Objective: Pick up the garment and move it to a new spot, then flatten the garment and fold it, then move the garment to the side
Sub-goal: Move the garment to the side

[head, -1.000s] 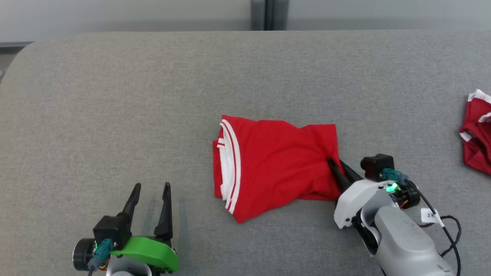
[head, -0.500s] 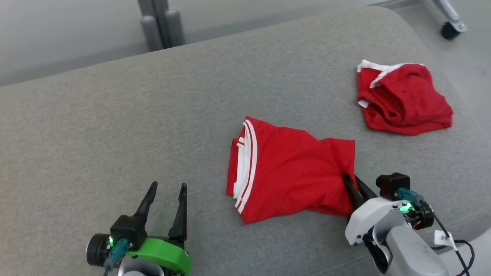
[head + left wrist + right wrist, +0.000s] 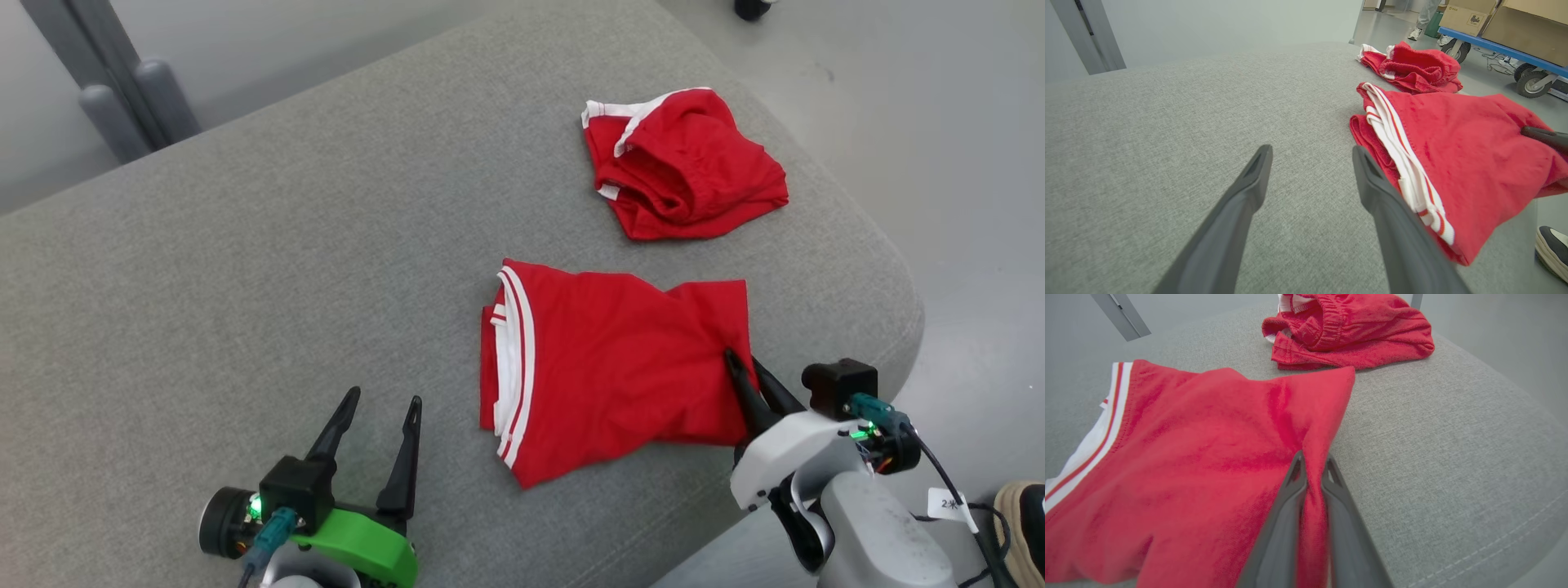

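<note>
The garment is red with white-striped trim, folded, lying mid-way on the grey cushioned surface. My right gripper is shut on a pinched fold at its right edge; the right wrist view shows the red cloth squeezed between my two fingers, right gripper. At the lower left my left gripper stands open and holds nothing, apart from the cloth. In the left wrist view the garment lies to the right of my open left gripper.
A second red garment lies crumpled at the far right corner of the surface. The surface's rounded edge drops to the floor just right of my right arm. A shoe is on the floor there. A blue cart with boxes stands beyond.
The head camera has swung to the right, bringing the second garment and the surface's right edge into the picture. My right gripper stays shut on the garment; the left stays open.
</note>
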You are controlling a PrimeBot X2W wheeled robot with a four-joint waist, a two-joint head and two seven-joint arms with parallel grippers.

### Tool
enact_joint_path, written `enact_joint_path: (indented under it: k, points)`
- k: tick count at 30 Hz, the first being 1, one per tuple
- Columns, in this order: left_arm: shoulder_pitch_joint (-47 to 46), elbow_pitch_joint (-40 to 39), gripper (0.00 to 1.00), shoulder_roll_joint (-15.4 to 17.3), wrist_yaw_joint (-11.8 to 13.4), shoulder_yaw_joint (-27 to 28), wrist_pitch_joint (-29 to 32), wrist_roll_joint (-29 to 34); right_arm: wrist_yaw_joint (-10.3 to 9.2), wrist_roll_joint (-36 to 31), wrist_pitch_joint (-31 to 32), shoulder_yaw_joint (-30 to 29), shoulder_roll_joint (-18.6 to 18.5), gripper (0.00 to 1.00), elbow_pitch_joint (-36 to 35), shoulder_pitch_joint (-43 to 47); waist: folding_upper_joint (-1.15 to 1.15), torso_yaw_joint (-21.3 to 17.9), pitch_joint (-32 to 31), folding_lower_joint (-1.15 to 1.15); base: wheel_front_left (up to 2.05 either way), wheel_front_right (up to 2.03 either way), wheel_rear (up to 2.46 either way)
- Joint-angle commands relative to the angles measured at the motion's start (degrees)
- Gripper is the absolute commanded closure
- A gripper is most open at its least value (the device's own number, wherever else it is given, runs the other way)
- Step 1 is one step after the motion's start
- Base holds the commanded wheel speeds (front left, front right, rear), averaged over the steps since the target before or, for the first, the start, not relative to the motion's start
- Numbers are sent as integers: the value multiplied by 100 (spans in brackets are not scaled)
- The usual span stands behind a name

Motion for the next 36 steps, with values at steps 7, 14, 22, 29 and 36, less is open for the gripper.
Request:
enact_joint_path:
  k: [7,14,22,29,36]
  points:
    - [-220,13,0,213,14,-84,0,-82,-11,-202,1,108,-6,100,-303,-836,0,178,435,0,0,0,0]
    - [-426,-6,0,331,14,-119,0,-114,-12,-980,43,-408,-46,100,139,-2247,0,543,720,0,0,0,0]
    - [-575,24,0,423,14,-162,0,-185,-12,-2411,386,-2107,-821,79,851,-3130,0,962,942,0,0,0,0]
    - [-572,13,0,437,14,-73,0,-216,-11,-3449,153,-3483,-616,0,573,-3024,0,1051,942,0,0,0,0]
    - [-514,26,0,360,14,186,0,-134,-11,-3231,-7,-3116,-92,0,-153,-2890,0,1075,750,0,0,0,0]
